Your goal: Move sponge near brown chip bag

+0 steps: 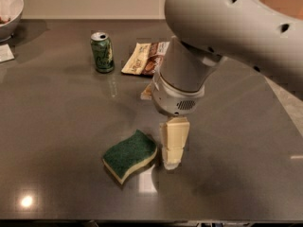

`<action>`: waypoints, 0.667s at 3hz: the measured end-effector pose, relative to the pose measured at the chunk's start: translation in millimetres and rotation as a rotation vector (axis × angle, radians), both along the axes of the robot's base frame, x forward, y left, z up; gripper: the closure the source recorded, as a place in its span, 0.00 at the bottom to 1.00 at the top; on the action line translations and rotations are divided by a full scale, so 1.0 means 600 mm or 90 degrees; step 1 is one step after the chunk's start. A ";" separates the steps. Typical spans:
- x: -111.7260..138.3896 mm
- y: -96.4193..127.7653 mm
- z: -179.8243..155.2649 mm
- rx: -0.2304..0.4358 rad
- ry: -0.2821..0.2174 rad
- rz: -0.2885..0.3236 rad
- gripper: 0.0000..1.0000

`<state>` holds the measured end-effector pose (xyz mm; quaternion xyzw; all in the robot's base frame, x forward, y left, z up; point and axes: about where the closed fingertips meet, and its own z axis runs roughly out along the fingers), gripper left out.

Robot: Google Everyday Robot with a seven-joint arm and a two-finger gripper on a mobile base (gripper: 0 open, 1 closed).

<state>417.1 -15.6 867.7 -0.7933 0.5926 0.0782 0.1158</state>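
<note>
The sponge (pixel 130 155) lies flat on the dark worktop (pixel 61 126), green side up, near the front edge and about midway along it. The gripper (pixel 173 160) hangs straight down just beside the sponge's right end, its tip close to the surface. It holds nothing that I can see, and it is spread wide open. The brown chip bag (pixel 142 59) lies well apart from the sponge, toward the back edge, its right part hidden behind the arm (pixel 222 27). A green soda can (pixel 102 52) stands upright just left of the bag. A white bowl (pixel 12 13) sits at the back left corner.
</note>
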 end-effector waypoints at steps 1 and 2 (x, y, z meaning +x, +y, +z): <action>0.006 0.024 -0.022 -0.008 0.008 0.015 0.00; 0.008 0.043 -0.037 -0.011 0.016 0.026 0.00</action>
